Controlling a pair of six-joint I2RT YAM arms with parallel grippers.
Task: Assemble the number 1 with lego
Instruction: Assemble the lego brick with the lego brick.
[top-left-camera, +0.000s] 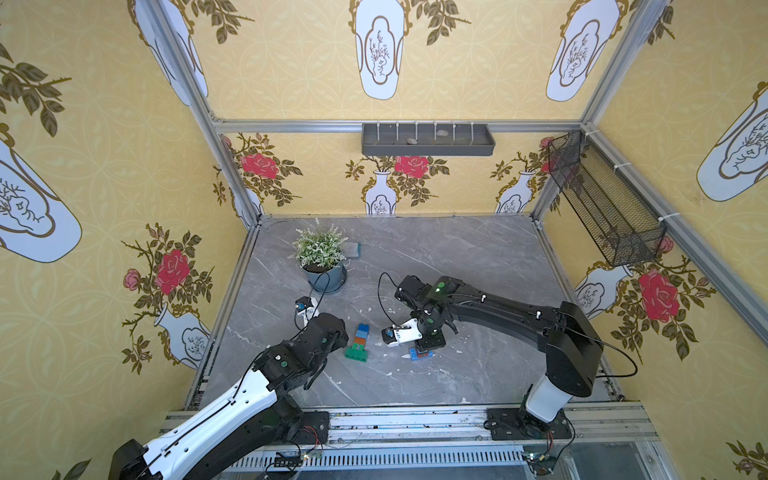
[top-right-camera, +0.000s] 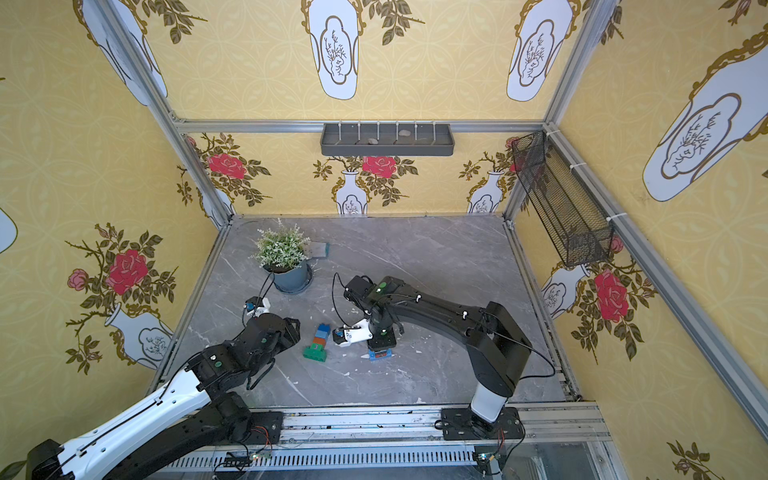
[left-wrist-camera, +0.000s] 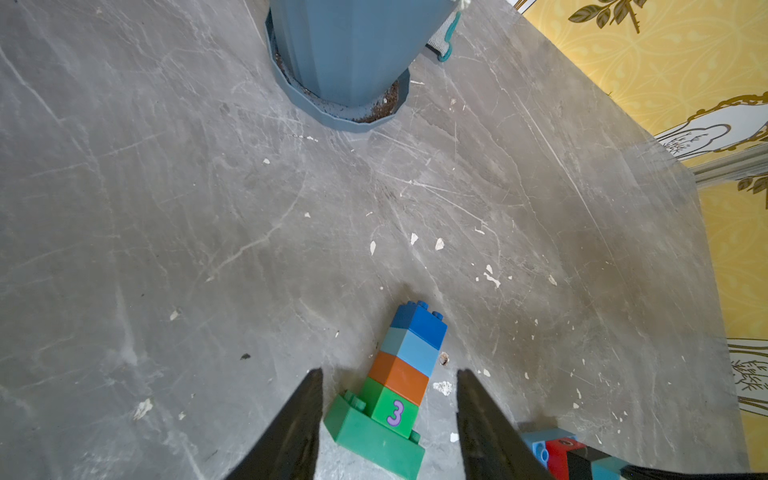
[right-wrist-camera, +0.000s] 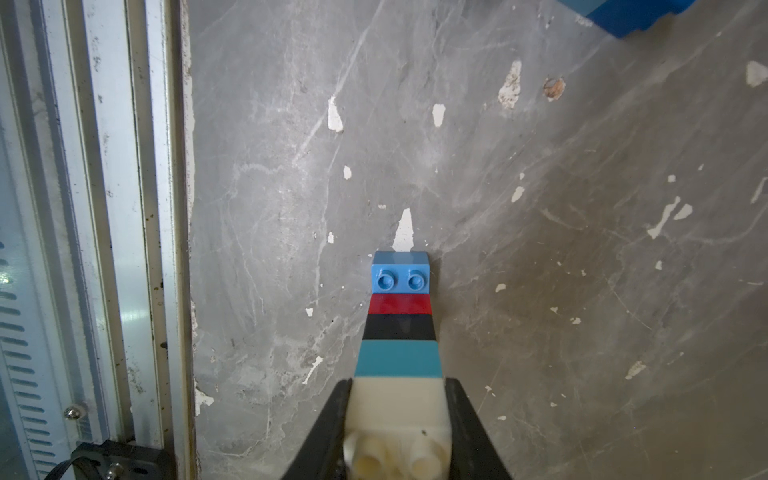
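White brick pinched in right claw.

We see a grey marble-patterned table, scratched and dotted with white flecks. Toward its far left corner stands a potted plant with pale green sprigs, its blue-grey pot sitting in a matching saucer. Just behind the plant lies a small grey pad with a teal edge. On the back wall hangs a dark grey tray split into compartments; we make out a grey stone and a paler one in separate compartments. A black mesh basket is fixed to the right wall. Yellow wallpaper with roses and vases covers the walls, framed by metal bars. A metal rail runs along the table's near edge.
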